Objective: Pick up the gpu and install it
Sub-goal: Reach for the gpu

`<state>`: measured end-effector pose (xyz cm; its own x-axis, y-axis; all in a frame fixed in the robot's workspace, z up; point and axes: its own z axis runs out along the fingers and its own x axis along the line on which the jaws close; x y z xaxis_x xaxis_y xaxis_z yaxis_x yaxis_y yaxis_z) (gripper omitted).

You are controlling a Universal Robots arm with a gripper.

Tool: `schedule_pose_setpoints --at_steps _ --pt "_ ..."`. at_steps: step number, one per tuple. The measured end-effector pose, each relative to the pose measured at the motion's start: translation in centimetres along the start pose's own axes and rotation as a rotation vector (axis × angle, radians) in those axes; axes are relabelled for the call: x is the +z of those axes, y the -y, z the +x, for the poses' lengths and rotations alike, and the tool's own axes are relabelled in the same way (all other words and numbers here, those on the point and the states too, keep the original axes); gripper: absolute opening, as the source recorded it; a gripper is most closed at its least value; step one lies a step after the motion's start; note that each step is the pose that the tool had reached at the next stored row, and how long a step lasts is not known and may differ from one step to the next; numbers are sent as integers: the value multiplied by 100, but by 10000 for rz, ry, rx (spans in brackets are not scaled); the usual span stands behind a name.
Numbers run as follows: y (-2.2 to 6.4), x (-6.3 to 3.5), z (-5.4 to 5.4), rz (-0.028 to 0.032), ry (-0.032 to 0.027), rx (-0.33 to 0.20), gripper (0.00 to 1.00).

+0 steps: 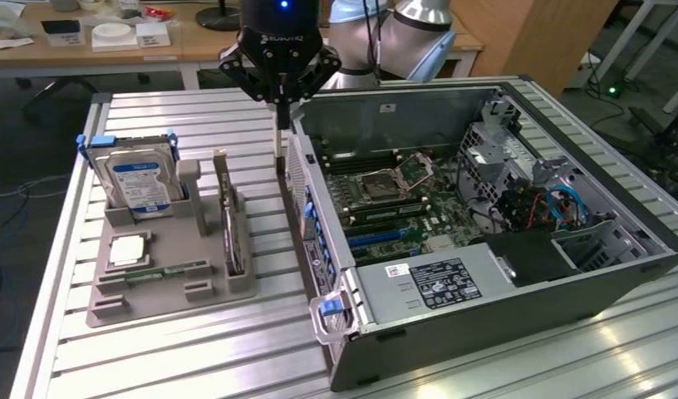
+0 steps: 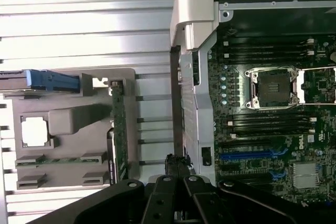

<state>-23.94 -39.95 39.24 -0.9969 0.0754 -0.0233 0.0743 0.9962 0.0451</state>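
Green along its thin top edge, the gpu stands on edge in a slot of the grey tray, its long axis running near to far and a dark cooler on one face. The gripper hangs closed and empty over the gap between tray and computer case. The card lies toward the exterior view's left of it, lower and nearer.

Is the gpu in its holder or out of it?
In. The gpu stands on edge in a slot of the grey holder; the shut pincer hangs apart from it, beside the case.
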Motion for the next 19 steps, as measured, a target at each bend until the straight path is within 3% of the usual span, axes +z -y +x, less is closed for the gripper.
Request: schedule_pose_setpoints --at_steps 19 --pt "42 -8 507 0 0 -2 11"
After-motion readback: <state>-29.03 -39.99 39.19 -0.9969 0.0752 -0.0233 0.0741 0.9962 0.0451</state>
